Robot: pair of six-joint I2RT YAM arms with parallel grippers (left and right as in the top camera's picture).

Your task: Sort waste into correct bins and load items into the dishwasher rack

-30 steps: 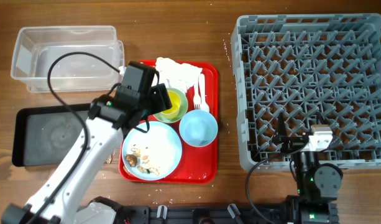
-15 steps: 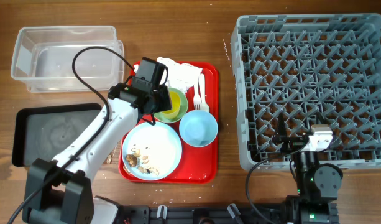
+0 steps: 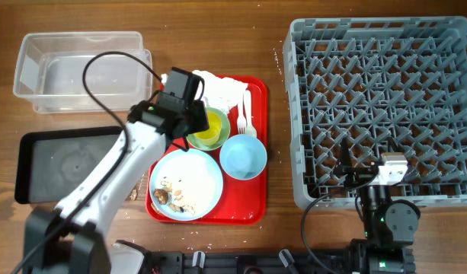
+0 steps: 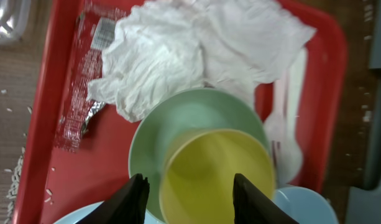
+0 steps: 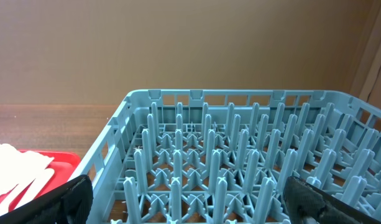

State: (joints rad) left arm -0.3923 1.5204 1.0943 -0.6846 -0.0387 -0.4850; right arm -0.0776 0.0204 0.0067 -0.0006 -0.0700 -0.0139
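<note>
A yellow cup (image 3: 210,129) (image 4: 218,174) sits inside the pale green bowl (image 3: 225,120) (image 4: 184,121) on the red tray (image 3: 257,183). Crumpled white napkins (image 3: 218,87) (image 4: 190,50) lie behind it. A red-and-clear wrapper (image 4: 84,81) lies at their left. The white fork and spoon (image 3: 247,114) (image 4: 289,140) lie to the right. A light blue bowl (image 3: 243,157) and a light blue plate (image 3: 199,171) with food scraps (image 3: 176,196) sit in front. My left gripper (image 3: 193,122) (image 4: 190,199) is open and hovers over the cup. My right gripper (image 3: 350,172) (image 5: 190,202) is open and empty at the grey rack's (image 3: 378,106) (image 5: 240,155) front edge.
A clear tub (image 3: 81,36) stands at the back left. A black tray (image 3: 35,164) lies in front of it, left of the red tray. Rice crumbs (image 4: 13,180) lie on the wood beside the red tray.
My left arm moved lower over the green bowl and cup. The right arm has not moved.
</note>
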